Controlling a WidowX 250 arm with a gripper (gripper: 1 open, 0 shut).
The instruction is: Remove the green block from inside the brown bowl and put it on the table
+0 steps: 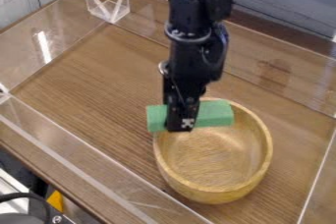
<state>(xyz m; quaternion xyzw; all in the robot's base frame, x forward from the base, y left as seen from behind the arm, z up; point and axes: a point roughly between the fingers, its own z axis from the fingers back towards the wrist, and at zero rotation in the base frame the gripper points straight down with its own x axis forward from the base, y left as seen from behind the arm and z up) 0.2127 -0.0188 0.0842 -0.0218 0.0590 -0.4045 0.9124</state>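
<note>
My gripper hangs from the black arm over the far left rim of the brown bowl and is shut on the green block. The block is a bright green bar held level in the air, its left end sticking out past the bowl's rim and its right end still above the bowl. The bowl is a round light-brown wooden one standing on the table at the lower right, and its inside shows bare wood. The fingers cover the middle of the block.
Low clear plastic walls run around the tabletop's edges. A small clear plastic stand sits at the back left. Bare wood-grain surface stretches left of the bowl and behind it.
</note>
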